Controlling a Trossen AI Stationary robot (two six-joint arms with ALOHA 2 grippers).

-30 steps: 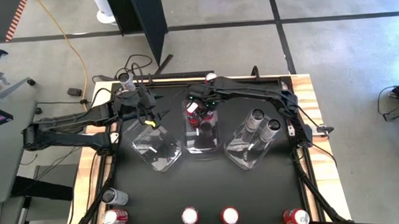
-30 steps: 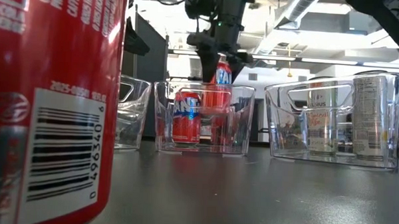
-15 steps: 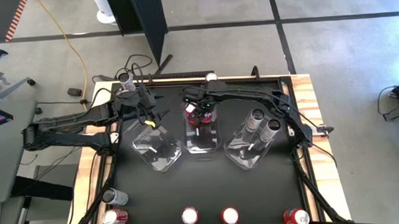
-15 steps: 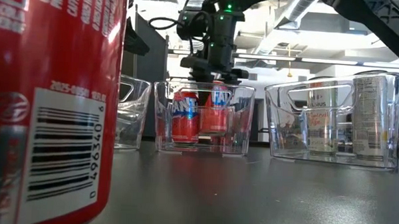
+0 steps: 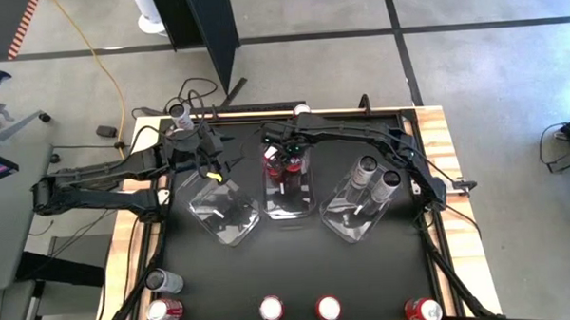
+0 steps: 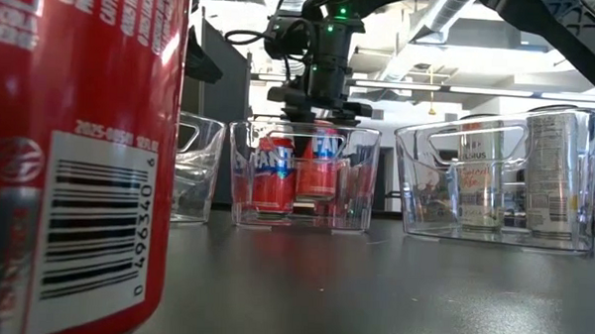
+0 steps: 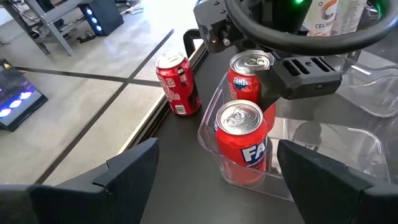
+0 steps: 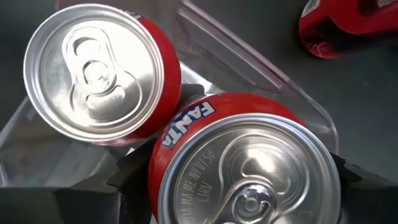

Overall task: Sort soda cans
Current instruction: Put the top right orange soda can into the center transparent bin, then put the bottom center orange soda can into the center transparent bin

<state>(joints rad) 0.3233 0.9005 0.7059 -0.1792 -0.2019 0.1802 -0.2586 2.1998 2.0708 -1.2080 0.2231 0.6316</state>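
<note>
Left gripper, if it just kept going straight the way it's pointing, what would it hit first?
Probably the nearer red Fanta can in the middle clear bin, centred ahead between the open left gripper fingers. Depth is unclear; the bin's near wall could come first.

1. Even overhead light is falling on the black table (image 5: 298, 255) — shadows are staying faint.
2. Bright ceiling lights (image 6: 449, 88) are washing out the room in the low view.
3. The nearest red can (image 6: 75, 149) is looming large and blurring.
4. Can tops (image 8: 99, 68) are catching soft glare — clear bins (image 6: 496, 179) are glinting.
</note>
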